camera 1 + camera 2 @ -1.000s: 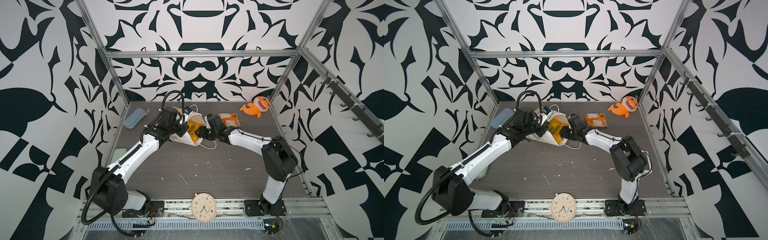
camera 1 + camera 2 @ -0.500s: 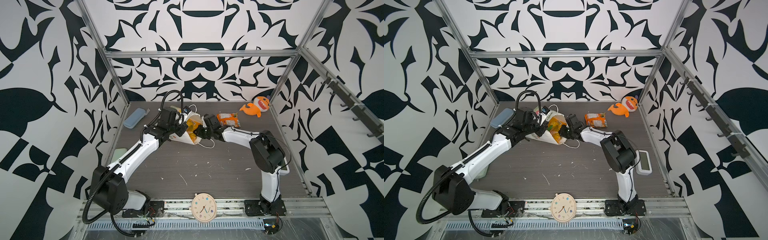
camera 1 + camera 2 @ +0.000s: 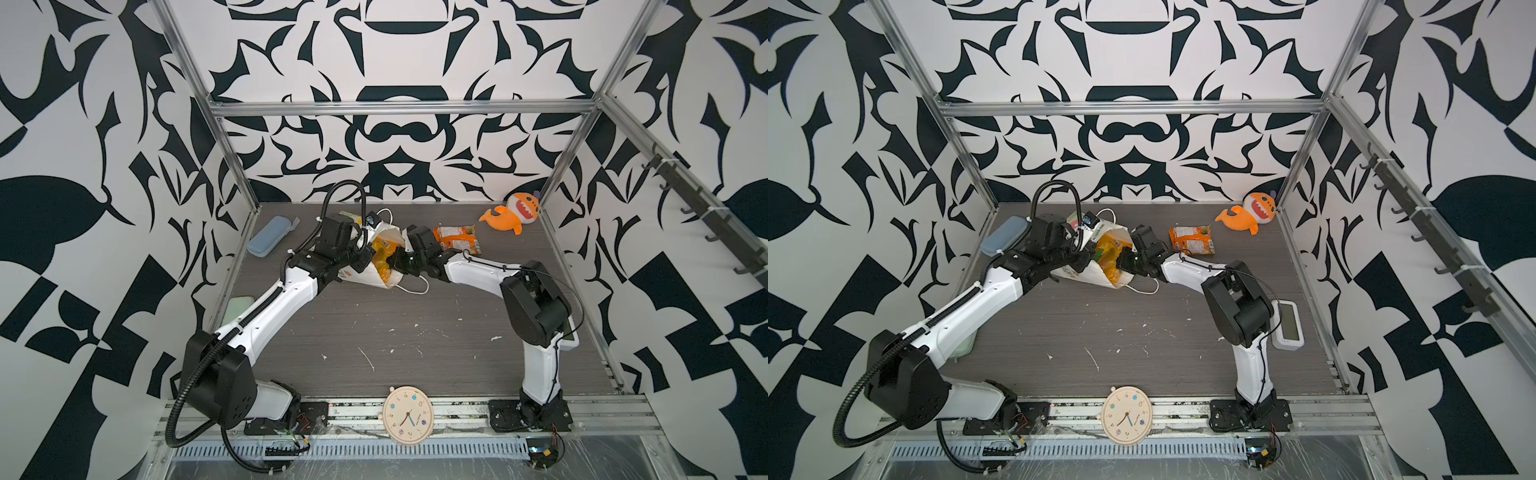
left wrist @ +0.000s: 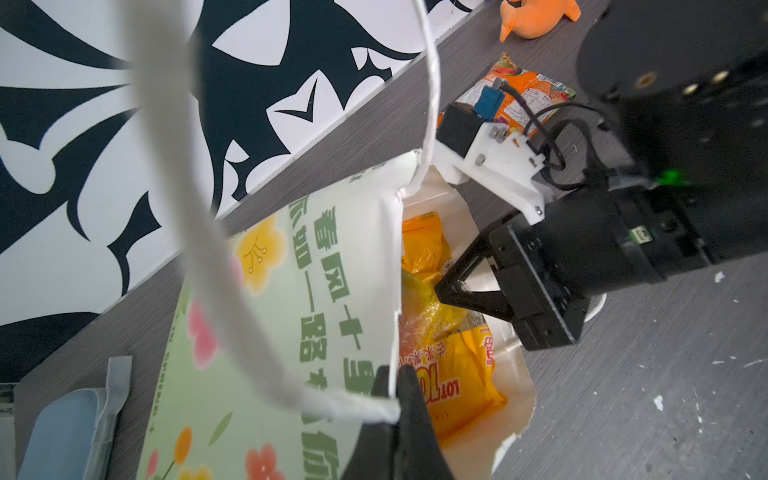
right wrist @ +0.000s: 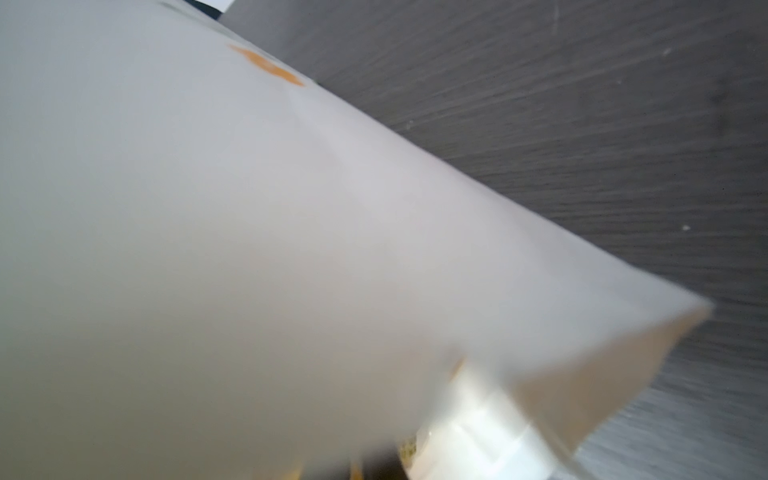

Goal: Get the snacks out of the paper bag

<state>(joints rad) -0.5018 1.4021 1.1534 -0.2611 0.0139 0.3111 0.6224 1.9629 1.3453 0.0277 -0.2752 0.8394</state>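
Jaws clamped: left gripper (image 4: 392, 384) pinches the flower-printed white paper bag (image 4: 332, 270) rim; right gripper (image 4: 444, 291) nips a glossy yellow packet (image 4: 426, 249) inside.

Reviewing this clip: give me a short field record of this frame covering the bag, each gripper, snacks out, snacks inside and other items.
paper bag: on its side on the table, mouth open toward the right arm
left gripper: shut on the bag's rim
right gripper: inside the bag's mouth, shut on a yellow packet
snacks out: one orange packet, lying between bag and orange plush shark
snacks inside: yellow ones visible, count unclear
other items: light-blue case, clock
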